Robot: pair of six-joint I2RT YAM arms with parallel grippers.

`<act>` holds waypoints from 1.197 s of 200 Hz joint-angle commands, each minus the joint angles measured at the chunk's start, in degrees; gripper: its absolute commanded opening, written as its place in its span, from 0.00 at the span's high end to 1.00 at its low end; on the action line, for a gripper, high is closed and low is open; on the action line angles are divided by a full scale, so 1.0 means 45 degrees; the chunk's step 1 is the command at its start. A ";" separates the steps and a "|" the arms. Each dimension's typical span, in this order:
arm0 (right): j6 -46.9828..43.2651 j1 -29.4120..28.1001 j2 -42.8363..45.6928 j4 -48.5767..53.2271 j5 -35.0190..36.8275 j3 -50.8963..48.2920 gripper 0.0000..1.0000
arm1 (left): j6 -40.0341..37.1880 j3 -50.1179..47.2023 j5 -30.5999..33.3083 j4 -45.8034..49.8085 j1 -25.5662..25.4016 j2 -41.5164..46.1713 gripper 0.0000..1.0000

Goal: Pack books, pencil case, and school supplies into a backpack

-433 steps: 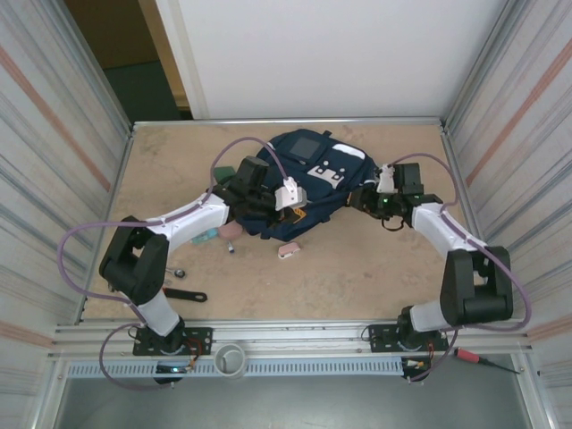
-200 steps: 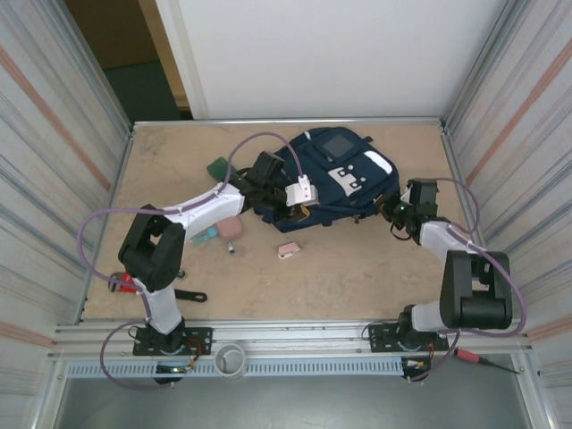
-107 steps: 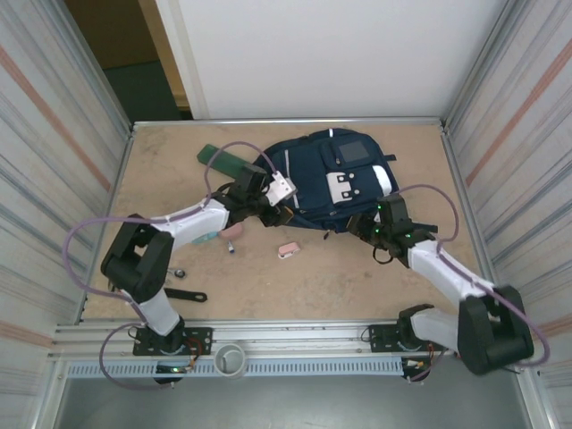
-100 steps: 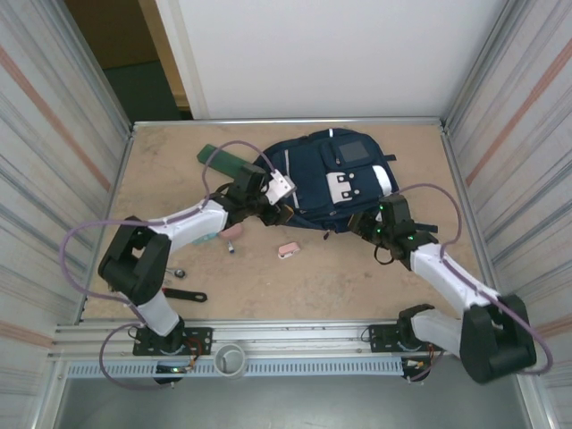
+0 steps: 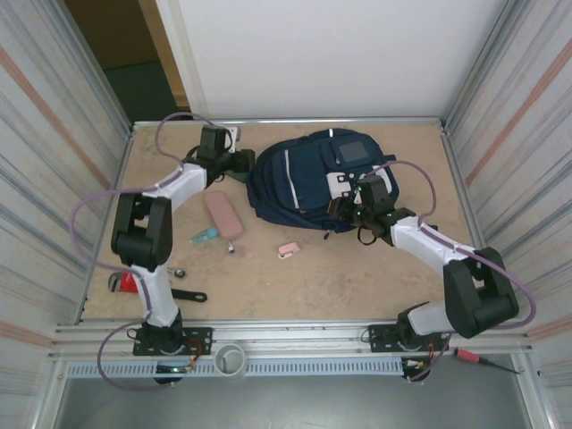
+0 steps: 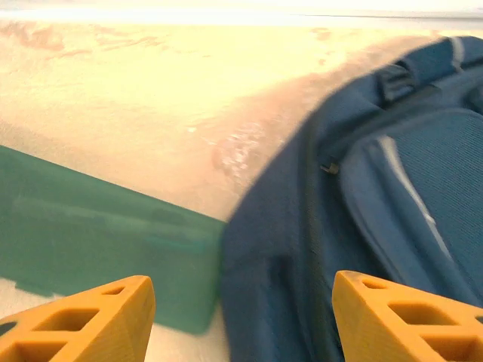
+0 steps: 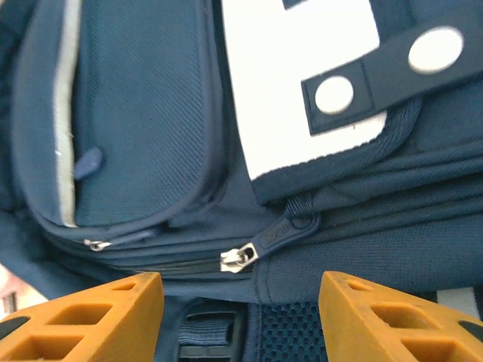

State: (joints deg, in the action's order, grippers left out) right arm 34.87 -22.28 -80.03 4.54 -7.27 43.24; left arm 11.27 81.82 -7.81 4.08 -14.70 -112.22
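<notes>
The navy backpack (image 5: pixel 308 179) lies at the back middle of the table, its white patch (image 7: pixel 302 83) and a silver zip pull (image 7: pixel 241 258) close in the right wrist view. My right gripper (image 5: pixel 341 207) (image 7: pixel 240 294) is open at the backpack's near right side, with the zip pull just beyond its fingertips. My left gripper (image 5: pixel 245 165) (image 6: pixel 241 302) is open at the backpack's far left edge, holding nothing, over the fabric (image 6: pixel 362 226) and a flat dark green book (image 6: pixel 98 241). The pink pencil case (image 5: pixel 222 214), a teal-and-white marker (image 5: pixel 206 235) and a tiny pink eraser (image 5: pixel 288 249) lie on the table.
A black spanner (image 5: pixel 183 293) and a red wrench (image 5: pixel 125 284) lie near the left arm's base. A small metal piece (image 5: pixel 231 248) sits by the pencil case. Metal walls close in left and right. Bare tabletop (image 5: pixel 357 277) stretches in front of the backpack.
Both grippers have opened. The left arm swung back to the backpack's far left edge, uncovering the pencil case. The backpack shifted and turned; the right gripper moved in against its near side.
</notes>
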 commanded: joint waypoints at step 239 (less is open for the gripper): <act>0.1124 0.1887 -0.0607 -0.0788 -0.2257 -0.1635 0.76 | 0.0741 -0.2624 0.2472 0.1319 -0.5715 0.3664 0.44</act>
State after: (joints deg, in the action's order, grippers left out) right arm 35.55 -14.59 -79.94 5.17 -10.26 39.35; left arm 20.05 64.64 0.78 6.09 -34.63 -91.59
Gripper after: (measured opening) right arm 0.299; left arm 0.585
